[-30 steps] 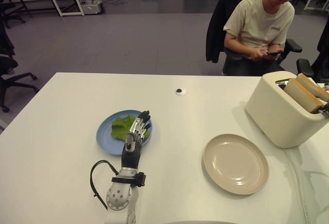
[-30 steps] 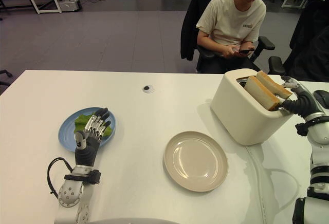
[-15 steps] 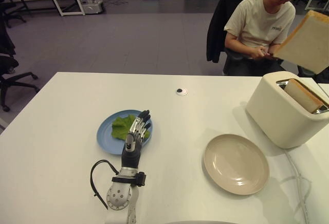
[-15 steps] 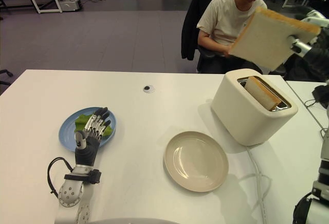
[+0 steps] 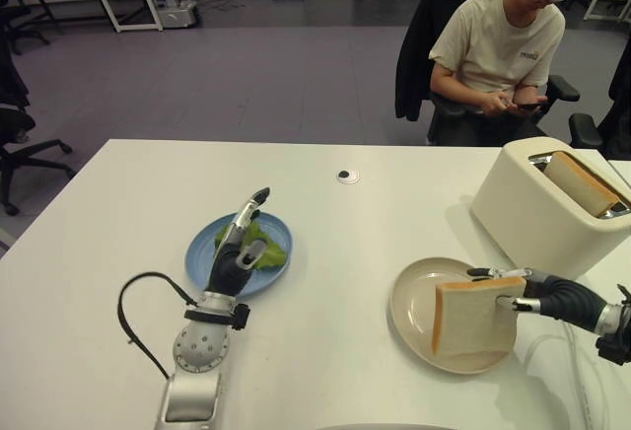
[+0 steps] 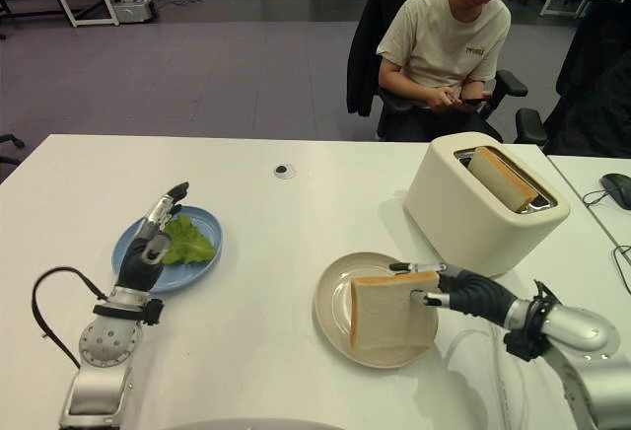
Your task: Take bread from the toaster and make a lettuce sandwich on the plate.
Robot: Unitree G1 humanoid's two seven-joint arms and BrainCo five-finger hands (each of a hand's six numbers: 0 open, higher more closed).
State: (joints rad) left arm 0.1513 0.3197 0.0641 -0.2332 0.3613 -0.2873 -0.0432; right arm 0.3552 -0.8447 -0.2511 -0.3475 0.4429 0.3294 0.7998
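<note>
Bread slice (image 6: 391,312): pinched at its right edge by right hand (image 6: 449,300), held tilted above beige plate (image 6: 335,302).
Left hand (image 6: 148,248): fingers extended, empty, over blue plate (image 6: 202,262) beside lettuce (image 6: 189,243).
Toaster (image 6: 473,218): second slice (image 6: 501,177) in slot.

A small round black cap (image 5: 347,176) sits in the white table (image 5: 99,252), toward its far edge.
</note>
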